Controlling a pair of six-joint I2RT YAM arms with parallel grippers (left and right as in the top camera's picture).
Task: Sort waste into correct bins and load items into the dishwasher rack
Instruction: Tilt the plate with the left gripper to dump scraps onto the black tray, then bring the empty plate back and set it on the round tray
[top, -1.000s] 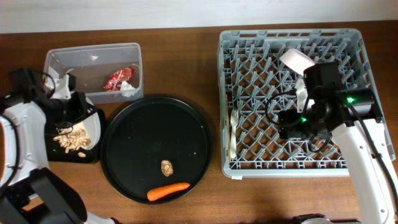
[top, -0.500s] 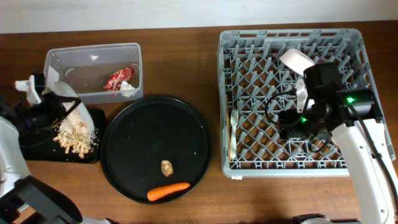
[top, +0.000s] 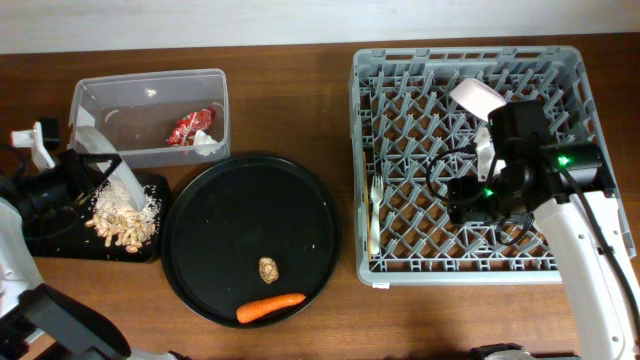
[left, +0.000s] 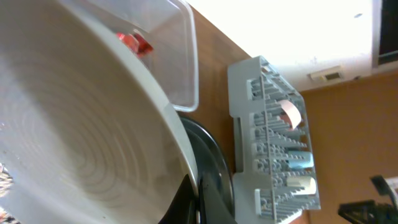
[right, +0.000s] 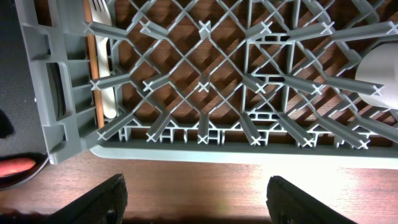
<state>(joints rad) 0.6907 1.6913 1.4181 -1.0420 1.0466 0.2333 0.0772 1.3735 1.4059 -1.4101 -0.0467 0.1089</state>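
**Item: white round plate** (top: 108, 165). It stood on edge, tilted, over the shallow black rectangular tray (top: 52, 240) at the table's left. In the left wrist view its ringed inner face filled most of the frame and showed clean. Seen from above, its edge line ran from far-left to near-right.

**Holder: left gripper** (top: 86, 166). It met the plate's rim from the left. Its fingertips showed at the plate's rim, and it was judged to be clamped on the plate, since nothing else propped the plate up.

**Beneath:** beige crumbly food scraps (top: 122, 215) were heaped in the black tray under the plate's lower edge.

**Beside:** a clear plastic rectangular tub (top: 140, 105) lay just beyond the tray. It held a red crinkled wrapper (top: 190, 126) and a white crumpled tissue (top: 207, 143).

**Between:** a large round black tray (top: 250, 215) carried a small brown lump (top: 268, 268) and an orange carrot (top: 271, 307).

**Destination:** the large square grey plastic dishwasher rack (top: 465, 55) lay well to the plate's right, across the round tray. It already held a pale fork (top: 375, 215) along its left side and a white cup (top: 477, 97) toward the far side.

**Right gripper** (right: 198, 200). It hung over the rack's near rim with its fingers (right: 102, 202) spread wide and nothing between them.

**Assessment:** the left arm had the plate and the right arm was nearer the rack. The coming move was judged to be keeping the plate tilted over the black tray to clear off scraps.
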